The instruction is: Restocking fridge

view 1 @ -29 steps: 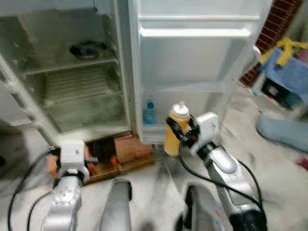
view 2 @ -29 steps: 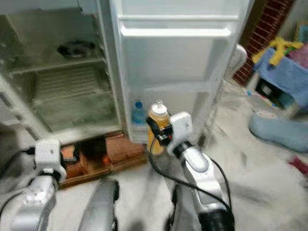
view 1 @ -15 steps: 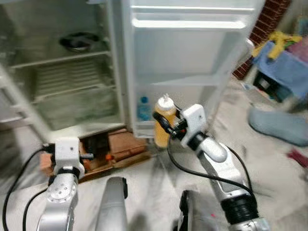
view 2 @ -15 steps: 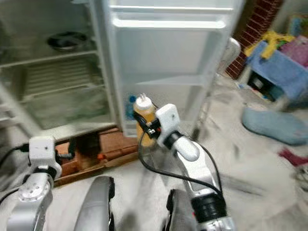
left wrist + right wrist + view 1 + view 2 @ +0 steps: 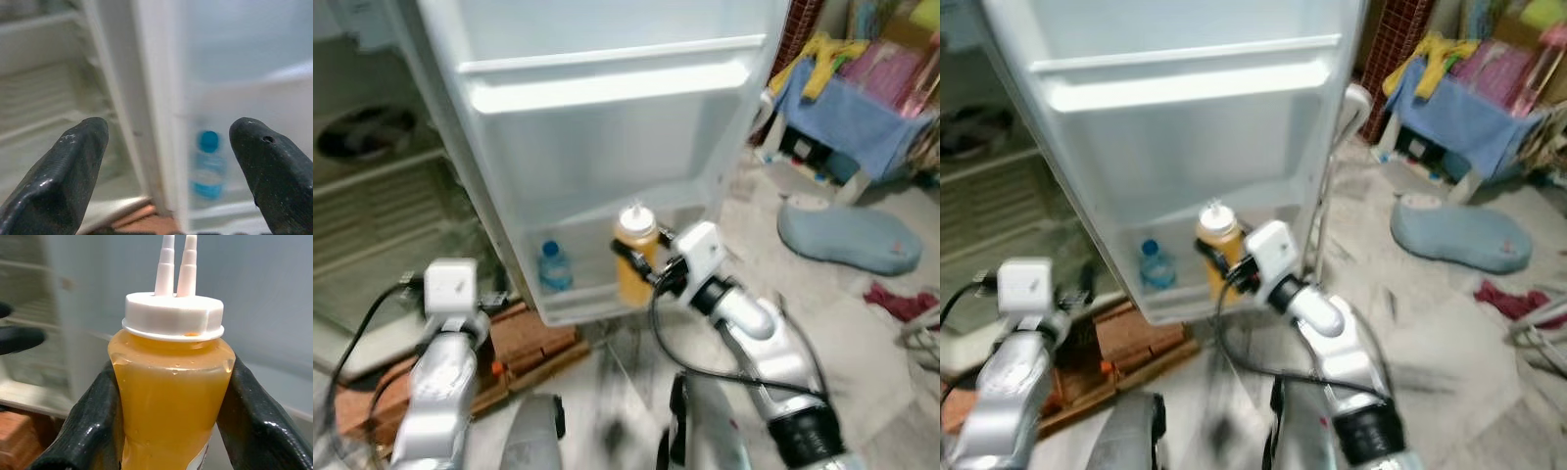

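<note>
We see one white fridge door [image 5: 607,147] swung open, with one bin at its foot. Our right gripper [image 5: 641,272] has its two black fingers [image 5: 93,431] pressed against the sides of one amber squeeze bottle with a white twin-nozzle cap [image 5: 634,255], held upright at the door's lowest bin [image 5: 597,299]; we cannot tell whether its base rests in the bin. In that same bin, to the left of the amber bottle and apart from it, stands one small clear water bottle with a blue cap and blue label [image 5: 553,266].

Our left gripper [image 5: 171,161] holds nothing; its two black fingers [image 5: 58,171] are spread wide apart, pointing toward the fridge interior and the water bottle. To the left of the door we see the shelves [image 5: 372,215] of the fridge body. Below the fridge lie several red bricks [image 5: 524,338]. Off to the right on the floor lies one grey-blue cushion [image 5: 847,235], beside a table draped in one blue cloth [image 5: 852,117].
</note>
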Tool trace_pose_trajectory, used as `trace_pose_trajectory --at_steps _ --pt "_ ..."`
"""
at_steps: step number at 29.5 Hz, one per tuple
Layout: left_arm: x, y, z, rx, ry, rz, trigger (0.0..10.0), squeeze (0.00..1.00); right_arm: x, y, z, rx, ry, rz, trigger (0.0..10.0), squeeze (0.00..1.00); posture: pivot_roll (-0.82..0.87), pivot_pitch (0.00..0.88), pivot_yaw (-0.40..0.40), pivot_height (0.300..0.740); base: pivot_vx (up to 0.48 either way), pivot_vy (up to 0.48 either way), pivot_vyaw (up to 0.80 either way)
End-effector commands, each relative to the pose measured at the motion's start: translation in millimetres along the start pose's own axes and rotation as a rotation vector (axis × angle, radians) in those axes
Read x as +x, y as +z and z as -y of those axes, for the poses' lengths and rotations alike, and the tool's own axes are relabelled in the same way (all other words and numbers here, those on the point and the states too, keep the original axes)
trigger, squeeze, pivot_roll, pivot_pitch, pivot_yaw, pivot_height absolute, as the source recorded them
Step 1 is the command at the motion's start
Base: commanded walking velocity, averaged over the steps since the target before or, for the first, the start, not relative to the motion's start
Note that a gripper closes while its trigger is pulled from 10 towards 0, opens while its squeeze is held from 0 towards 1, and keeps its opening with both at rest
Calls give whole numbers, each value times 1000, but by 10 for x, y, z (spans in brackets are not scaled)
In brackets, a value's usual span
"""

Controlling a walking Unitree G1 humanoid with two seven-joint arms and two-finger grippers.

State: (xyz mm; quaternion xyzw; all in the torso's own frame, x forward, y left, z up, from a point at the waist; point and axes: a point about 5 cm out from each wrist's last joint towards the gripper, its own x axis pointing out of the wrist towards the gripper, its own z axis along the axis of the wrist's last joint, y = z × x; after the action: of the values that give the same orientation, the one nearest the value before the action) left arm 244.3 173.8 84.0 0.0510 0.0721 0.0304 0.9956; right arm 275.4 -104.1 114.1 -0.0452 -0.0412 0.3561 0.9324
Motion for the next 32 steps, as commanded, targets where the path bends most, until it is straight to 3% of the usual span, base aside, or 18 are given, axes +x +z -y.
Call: trace_pose_trajectory --at_steps 1,13,16,22,28,32 --pt "-59 -79 -169 31 57 -33 10000 0 100 111 -133 -3 60 59 10000 0 109 44 3 605 0 0 800" --pt "-26 -74 -171 35 50 -32 10000 0 65 97 -211 2 143 48 10000 0 101 42 11 605 0 0 777" --pt "-22 -77 -167 37 46 -32 10000 0 78 95 -199 1 128 51 10000 0 101 41 11 605 0 0 0" --pt "-32 -74 -160 28 33 -26 10000 0 149 123 -123 -9 29 65 10000 0 108 41 9 605 0 0 0" --pt "-39 -88 -145 28 29 -32 10000 0 251 184 16 -52 -149 99 10000 0 107 45 9 605 0 0 0" --pt "-25 -86 -143 27 29 -30 10000 0 302 229 83 -23 -210 117 10000 0 107 47 11 605 0 0 0"
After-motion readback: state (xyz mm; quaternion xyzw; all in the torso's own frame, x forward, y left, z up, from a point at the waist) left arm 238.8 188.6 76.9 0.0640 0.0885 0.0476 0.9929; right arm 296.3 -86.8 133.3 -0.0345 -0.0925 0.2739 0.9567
